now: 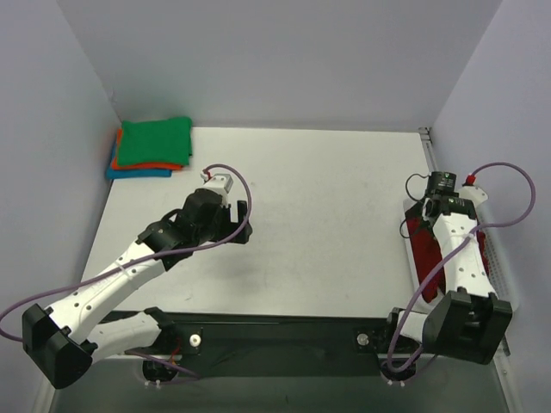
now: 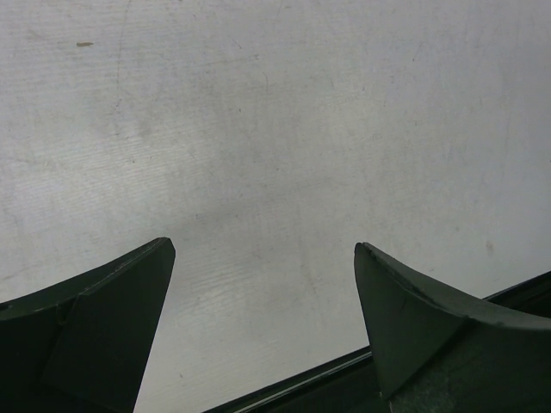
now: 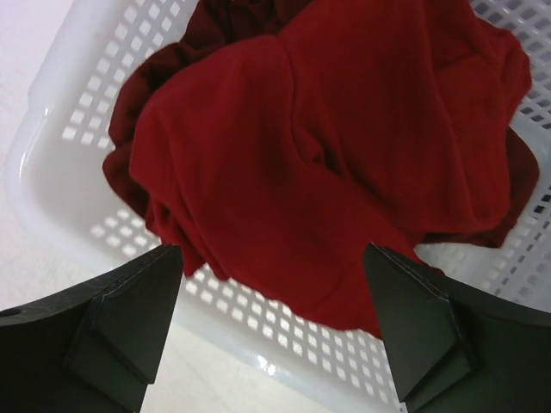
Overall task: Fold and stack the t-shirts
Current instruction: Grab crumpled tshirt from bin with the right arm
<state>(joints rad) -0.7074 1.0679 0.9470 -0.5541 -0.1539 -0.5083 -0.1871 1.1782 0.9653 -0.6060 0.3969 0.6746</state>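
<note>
Crumpled heap of dark red shirts (image 3: pixel 327 155) sitting inside the white basket (image 3: pixel 52 146), over at the right edge of the counter (image 1: pixel 327 189). Hard to say how many in there (looks like more than one, going by the darker folds at the back). Well apart from that, the folded pile (image 1: pixel 153 144) in the far left corner: green on top, then orange, then blue, all flat.

Just above the heap, right pincer (image 3: pixel 269 258) spread wide, holding nothing. Same story for the left pincer (image 2: pixel 263 249): wide, empty, over bare counter left of the middle.

Biggest worry from here: pinching two shirts at once, thanks to all those overlapping folds. Would mean dragging a tangled lump out instead of a single shirt.

Second worry: going too deep and catching a fingertip in the basket slots, or snagging cloth on the rim and tipping or sliding that light plastic thing on the way up.

Third: grabbing mid-body rather than near a hem or shoulder, leaving a bunched mess on the counter, tough to spread flat for folding.

Further down the line, landing a fresh fold off-centre on the pile and nudging the soft layers askew.
</note>
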